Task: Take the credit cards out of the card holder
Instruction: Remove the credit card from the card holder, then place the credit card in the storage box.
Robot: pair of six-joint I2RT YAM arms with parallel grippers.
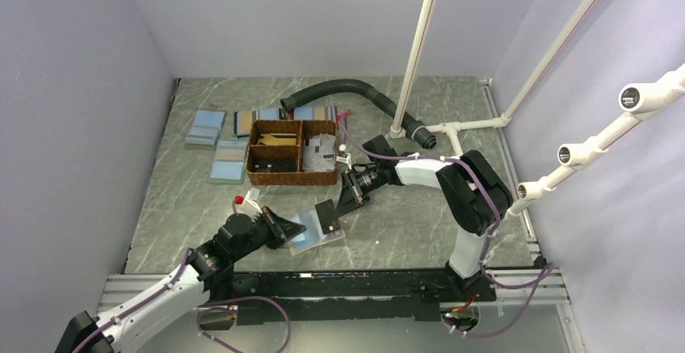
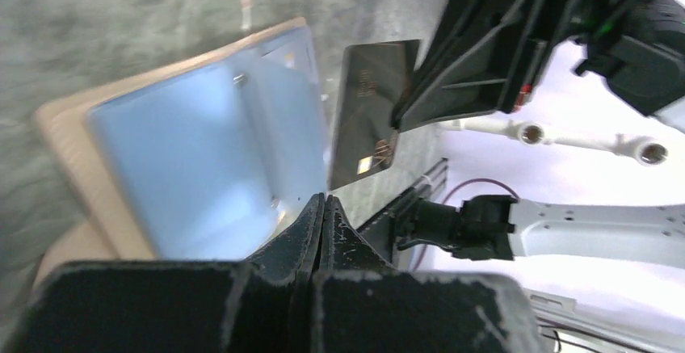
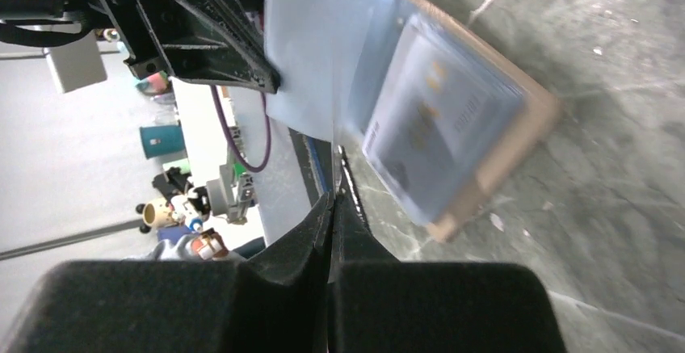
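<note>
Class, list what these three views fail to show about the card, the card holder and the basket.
Print on the dark card: smeared by blur and glare in the left wrist view, too small from above.
Number of cards remaining in the card holder: motion blur in the right wrist view, sleeves overlapping.
Contents of the basket: too small in the top view.

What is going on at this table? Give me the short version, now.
Two robot arms are working on an open tan leather bifold card holder with light blue inner faces, low over the grey marbled table. The left pincer is shut on the holder's edge, holding it. The right pincer is shut on a dark rectangular card, raised beside the holder. Whether the card is fully clear of its pocket cannot be told.
</note>
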